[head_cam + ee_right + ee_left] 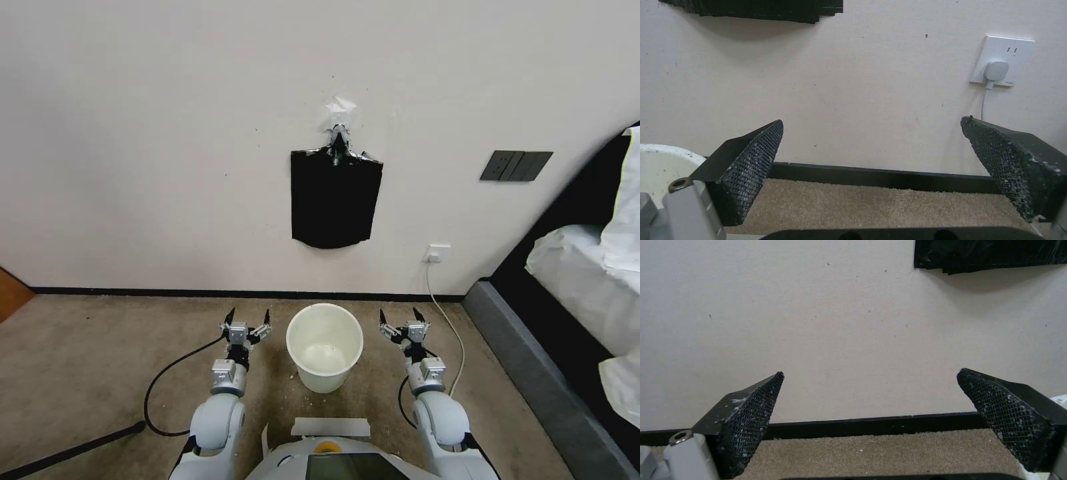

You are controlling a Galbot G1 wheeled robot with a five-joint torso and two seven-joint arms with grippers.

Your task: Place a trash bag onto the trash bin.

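The bin (325, 347) stands empty on the carpet (100, 360) close to the wall (167, 133), its rim bare, with no single loose bag on it or in either gripper. The one supply of bags in sight is the stack (335, 198) hanging from a clip (339, 137) on the wall directly above the bin. The left gripper (247, 319) and right gripper (401, 317) flank the bin, one on each side near its rim, both spread wide and holding nothing, fingers pointed at the wall.

The step in hand looks to be fetching one bag. Doing it well likely means raising an arm to the lower edge of the stack, pinching only the front sheet, and pulling down gently so the clip keeps the rest.

A wall socket (437, 253) with a white cord (447, 313) sits just right of the right gripper; the cord trails along the carpet and could snag that arm. A bed (587, 280) fills the right edge, a switch plate (515, 165) is on the wall to the left of it, and a black cable (167, 380) loops beside the left arm.
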